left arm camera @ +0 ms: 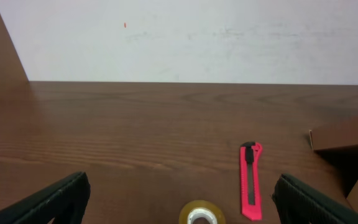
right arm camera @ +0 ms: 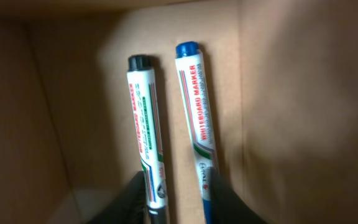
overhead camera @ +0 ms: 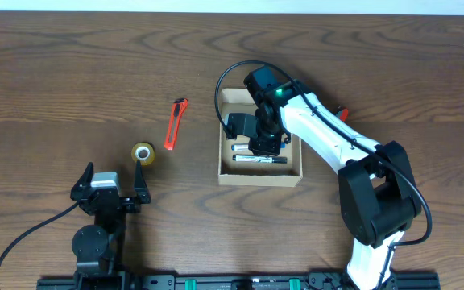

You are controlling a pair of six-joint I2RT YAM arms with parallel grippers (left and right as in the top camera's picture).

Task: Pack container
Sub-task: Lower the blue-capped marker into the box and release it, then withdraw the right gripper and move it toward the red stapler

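My right end effector (right arm camera: 179,200) sits inside the container (overhead camera: 260,179), mid the surface (overhead camera: 71,72), jaws narrowly parted over the tails of the black-capped marker (right arm camera: 145,124) and blue-capped marker (right arm camera: 195,112) on its floor; a skewed lift-out could snag one or drag the container.

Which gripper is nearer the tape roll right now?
Left. The left gripper has the tape roll just ahead of it; the right gripper is inside the container, farther off.
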